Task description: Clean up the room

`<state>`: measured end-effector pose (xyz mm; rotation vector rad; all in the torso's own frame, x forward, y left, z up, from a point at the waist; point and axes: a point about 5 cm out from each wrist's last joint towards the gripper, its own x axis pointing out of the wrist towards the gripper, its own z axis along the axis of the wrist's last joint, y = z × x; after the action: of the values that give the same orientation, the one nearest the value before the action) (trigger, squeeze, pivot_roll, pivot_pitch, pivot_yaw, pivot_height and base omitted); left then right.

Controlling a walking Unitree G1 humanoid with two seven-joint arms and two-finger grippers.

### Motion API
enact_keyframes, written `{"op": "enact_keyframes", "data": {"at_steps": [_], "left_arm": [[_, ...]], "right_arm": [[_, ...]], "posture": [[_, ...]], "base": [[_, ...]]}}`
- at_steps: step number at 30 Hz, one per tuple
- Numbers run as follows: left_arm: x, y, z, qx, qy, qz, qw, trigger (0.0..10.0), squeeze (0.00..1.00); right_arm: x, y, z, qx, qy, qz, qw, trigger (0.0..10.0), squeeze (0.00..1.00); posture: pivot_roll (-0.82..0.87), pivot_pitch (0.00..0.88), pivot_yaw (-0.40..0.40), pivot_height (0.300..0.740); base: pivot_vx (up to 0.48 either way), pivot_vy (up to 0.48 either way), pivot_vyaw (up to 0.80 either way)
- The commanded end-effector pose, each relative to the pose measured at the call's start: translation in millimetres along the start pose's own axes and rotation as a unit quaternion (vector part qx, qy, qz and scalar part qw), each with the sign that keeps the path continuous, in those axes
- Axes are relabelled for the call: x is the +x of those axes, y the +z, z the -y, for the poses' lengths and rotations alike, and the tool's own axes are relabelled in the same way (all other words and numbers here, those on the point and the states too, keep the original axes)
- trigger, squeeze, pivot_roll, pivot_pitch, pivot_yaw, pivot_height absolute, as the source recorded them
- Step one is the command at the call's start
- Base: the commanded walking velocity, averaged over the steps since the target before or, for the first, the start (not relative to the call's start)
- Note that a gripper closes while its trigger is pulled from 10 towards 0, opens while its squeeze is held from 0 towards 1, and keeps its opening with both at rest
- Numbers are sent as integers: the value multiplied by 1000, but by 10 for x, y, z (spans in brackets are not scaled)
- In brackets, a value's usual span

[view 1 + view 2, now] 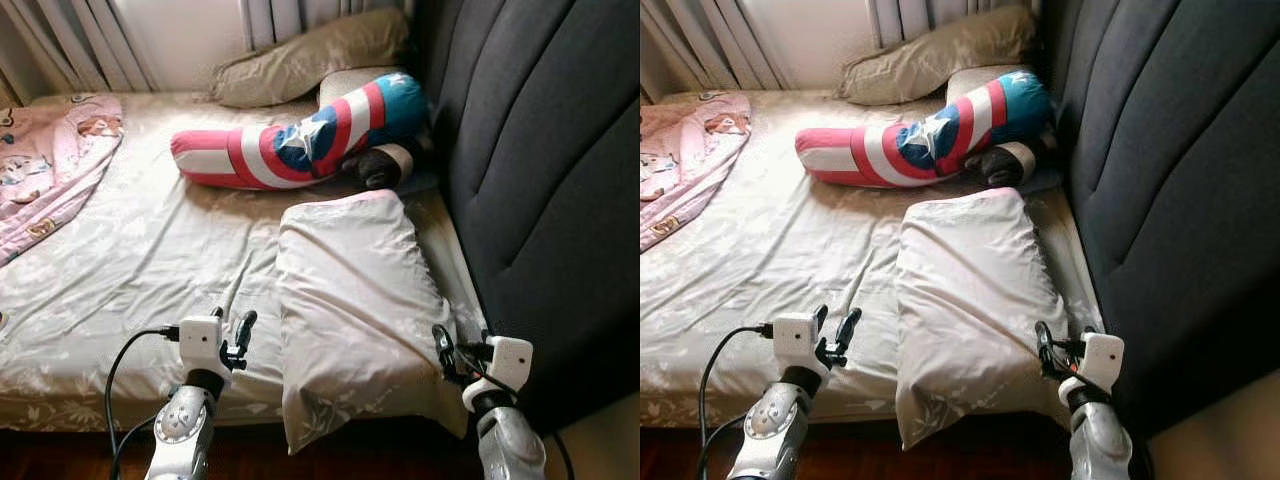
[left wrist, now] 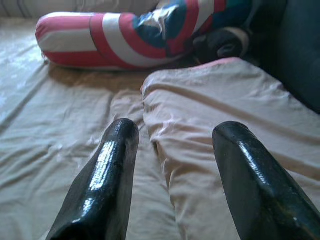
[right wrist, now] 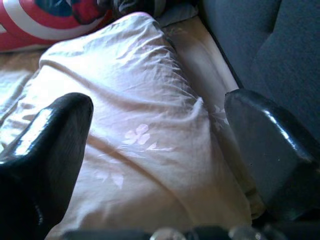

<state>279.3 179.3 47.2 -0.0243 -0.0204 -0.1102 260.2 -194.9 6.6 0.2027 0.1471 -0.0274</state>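
a bed [image 1: 130, 290] with a pale floral sheet runs across the head views, and a dark padded headboard [image 1: 540, 180] stands along its 3 o'clock side. a pale pillow [image 1: 355, 310] lies on the sheet just beside the headboard, its near end hanging over the mattress edge at 6 o'clock. past it, toward 12 o'clock, lies a long bolster [image 1: 300, 135] striped red, white and blue with a white star, and a small dark roll [image 1: 380, 165] sits touching the bolster's underside near the headboard. an olive pillow [image 1: 310, 55] rests at the far edge against the curtain [image 1: 80, 35]. a pink printed blanket [image 1: 50, 160] is bunched at 10 o'clock.

the left gripper [image 1: 232, 338] hovers low over the sheet at 7 o'clock, just beside the pillow's near left edge; in the left wrist view its fingers [image 2: 105, 175] are spread wide apart with nothing between them, the pillow edge and sheet showing through the gap. a black cable loops from its wrist.

the right gripper [image 1: 444, 352] sits at 5 o'clock by the pillow's near right corner, close to the headboard; in the right wrist view its fingers [image 3: 50, 145] are also spread wide, holding nothing, with the floral pillowcase lying under them.
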Motion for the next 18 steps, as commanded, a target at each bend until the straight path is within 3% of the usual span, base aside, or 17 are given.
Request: {"op": "enact_keyframes", "data": {"at_steps": [1,7,18], "left_arm": [[-1,20,11,-4,-4,3,1000,10000,0],[20,112,-32,15,-13,3,1000,10000,0],[73,184,-56,6,-9,5,1000,10000,0]], "right_arm": [[11,51,0,2,-3,13,1000,10000,0],[14,116,-20,8,-5,26,1000,10000,0],[40,212,-46,12,-6,33,999,10000,0]], "posture": [[9,26,0,740],[8,19,7,740],[9,52,4,740]], "base": [[0,0,0],[0,0,0],[0,0,0]]}}
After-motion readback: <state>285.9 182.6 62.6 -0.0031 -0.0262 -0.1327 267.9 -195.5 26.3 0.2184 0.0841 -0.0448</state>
